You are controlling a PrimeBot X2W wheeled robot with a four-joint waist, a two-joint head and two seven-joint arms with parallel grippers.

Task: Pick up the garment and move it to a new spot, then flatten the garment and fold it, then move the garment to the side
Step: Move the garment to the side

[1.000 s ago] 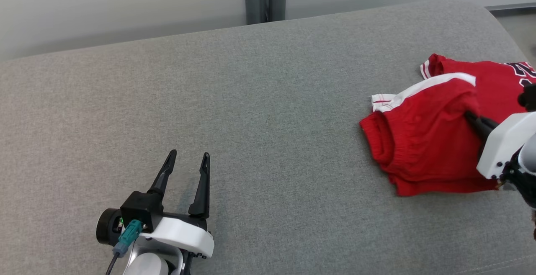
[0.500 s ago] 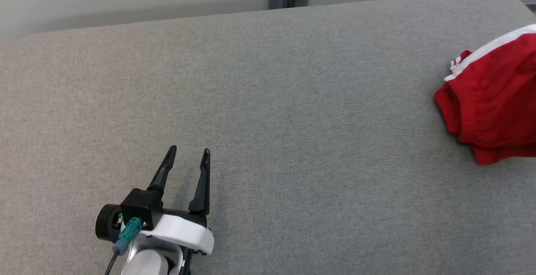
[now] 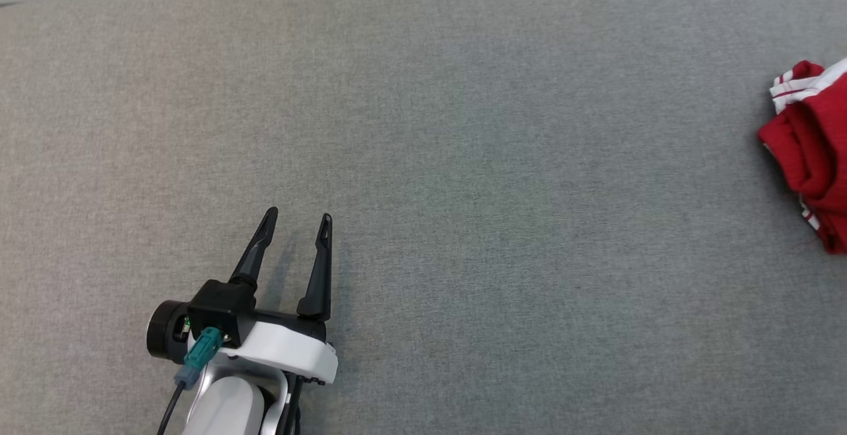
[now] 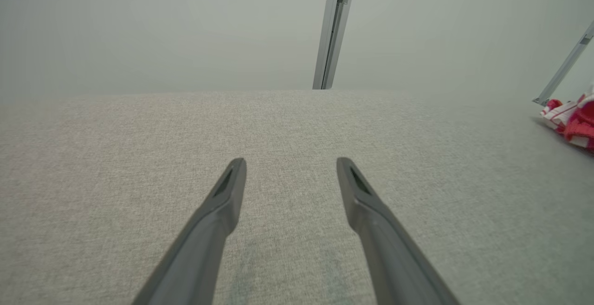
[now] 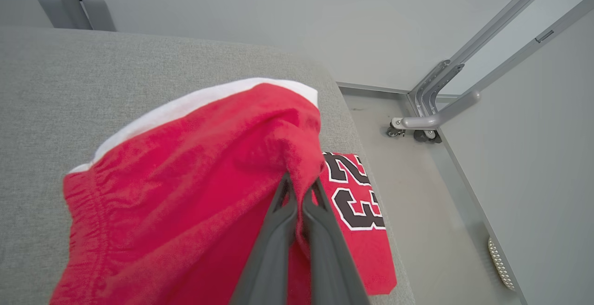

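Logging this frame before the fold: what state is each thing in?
Left claw, open, empty, over the cushion.
Garment, bunched, pinched at a fold, tented up.
Right claw, shut on the garment.
Numbered red piece, flat on the cushion.

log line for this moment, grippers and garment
left gripper: open, over grey cushion | right gripper: shut on red garment | red garment: bunched at cushion's right edge

Red garment (image 5: pixel 185 170) with white trim, bunched at the right edge of the grey cushion (image 3: pixel 423 157).
A raised fold is pinched in the right end effector (image 5: pixel 300 183); a flat part bearing a black "23" lies beneath.
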